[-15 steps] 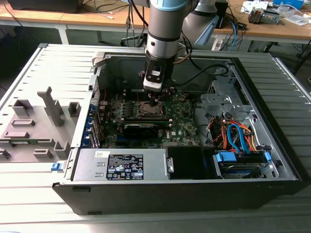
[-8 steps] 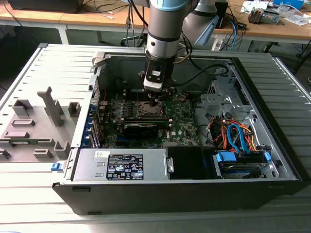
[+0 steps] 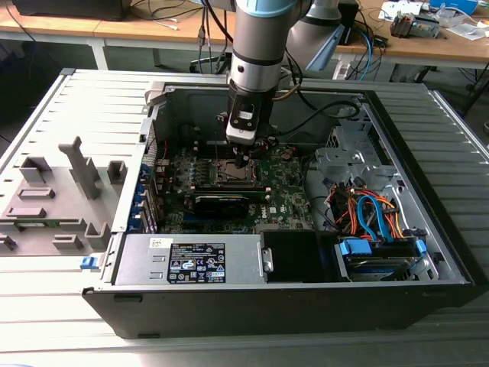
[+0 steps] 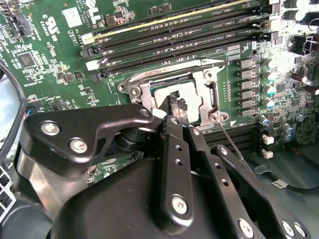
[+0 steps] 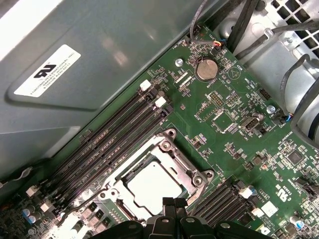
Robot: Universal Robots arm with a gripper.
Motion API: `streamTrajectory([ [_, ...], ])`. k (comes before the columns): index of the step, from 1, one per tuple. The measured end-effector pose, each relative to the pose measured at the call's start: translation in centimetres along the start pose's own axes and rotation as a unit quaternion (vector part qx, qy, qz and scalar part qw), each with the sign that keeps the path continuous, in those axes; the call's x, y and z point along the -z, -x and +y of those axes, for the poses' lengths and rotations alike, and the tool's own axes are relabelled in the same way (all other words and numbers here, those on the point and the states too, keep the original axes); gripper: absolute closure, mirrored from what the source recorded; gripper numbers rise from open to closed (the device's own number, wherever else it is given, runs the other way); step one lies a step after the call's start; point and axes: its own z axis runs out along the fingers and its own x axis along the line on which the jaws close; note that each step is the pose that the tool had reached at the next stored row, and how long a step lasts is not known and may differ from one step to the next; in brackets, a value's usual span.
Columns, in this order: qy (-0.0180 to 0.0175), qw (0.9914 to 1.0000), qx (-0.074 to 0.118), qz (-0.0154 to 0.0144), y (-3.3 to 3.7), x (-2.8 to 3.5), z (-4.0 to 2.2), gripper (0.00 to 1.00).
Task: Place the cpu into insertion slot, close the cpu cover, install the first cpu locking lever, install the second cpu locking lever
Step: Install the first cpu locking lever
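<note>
Gripper [image 4: 175, 102] closed, tips pressed together, nothing seen between them. It hangs just over one edge of the insertion slot [image 5: 164, 149]; I cannot tell if it touches. The cpu [image 5: 149, 186] lies in the slot, its silver face up, with the cpu cover [image 4: 207, 94] down around it. A thin locking lever [image 4: 230, 142] slants out from one slot corner. Memory slots [image 5: 109, 144] run alongside. The slot sits mid-motherboard [image 3: 286, 191] in the open case [image 3: 229, 306], which lies on the surface [image 3: 46, 306].

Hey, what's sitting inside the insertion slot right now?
A pale silver square chip lies in the insertion slot, ringed by the slot's metal rim. The gripper covers one edge of the chip. Whatever sits beneath the chip is hidden.
</note>
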Motion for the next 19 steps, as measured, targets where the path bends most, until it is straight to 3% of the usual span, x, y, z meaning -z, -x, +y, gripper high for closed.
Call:
streamTrajectory([
  [19,-0.0001,0.99993,0.012,-0.0007,0.0,0.0,0.0,0.89],
])
